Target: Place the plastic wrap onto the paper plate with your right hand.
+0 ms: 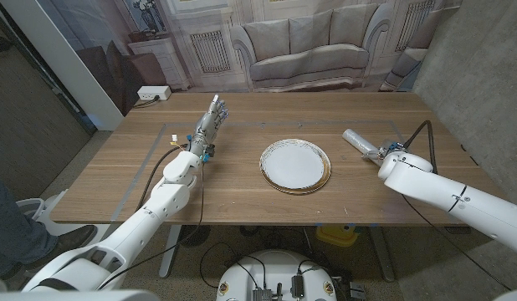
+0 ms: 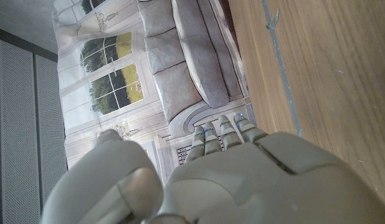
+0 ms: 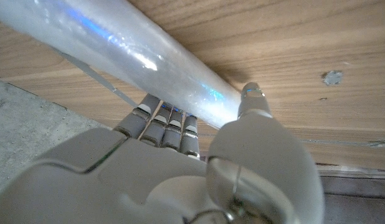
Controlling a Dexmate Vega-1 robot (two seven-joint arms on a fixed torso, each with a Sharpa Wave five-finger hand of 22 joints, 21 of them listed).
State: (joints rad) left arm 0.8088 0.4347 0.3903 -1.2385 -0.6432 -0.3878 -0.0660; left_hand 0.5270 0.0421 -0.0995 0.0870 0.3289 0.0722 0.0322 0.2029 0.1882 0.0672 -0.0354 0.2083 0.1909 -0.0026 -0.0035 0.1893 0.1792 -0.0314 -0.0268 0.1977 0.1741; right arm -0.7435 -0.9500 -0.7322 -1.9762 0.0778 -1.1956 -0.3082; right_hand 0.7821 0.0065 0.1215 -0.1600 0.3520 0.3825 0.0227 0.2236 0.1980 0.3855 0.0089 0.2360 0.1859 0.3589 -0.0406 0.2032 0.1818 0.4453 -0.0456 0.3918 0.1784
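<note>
The plastic wrap (image 1: 360, 142), a shiny clear roll, lies on the table to the right of the white paper plate (image 1: 294, 165) with its gold rim. My right hand (image 1: 391, 153) is at the roll's near end. In the right wrist view the plastic wrap (image 3: 136, 53) runs across my right hand (image 3: 180, 168), with the fingers (image 3: 164, 124) behind it and the thumb tip against its other side, pinching it. My left hand (image 1: 210, 125) is held above the table left of the plate, fingers stretched out together and holding nothing. From the left wrist view, my left hand (image 2: 242, 180) points toward the backdrop.
Tape lines (image 1: 162, 142) mark a rectangle on the wooden table. A black cable (image 1: 426, 134) loops beside my right wrist. A printed sofa backdrop (image 1: 304, 46) stands behind the table's far edge. A concrete wall (image 1: 484, 75) is at the right.
</note>
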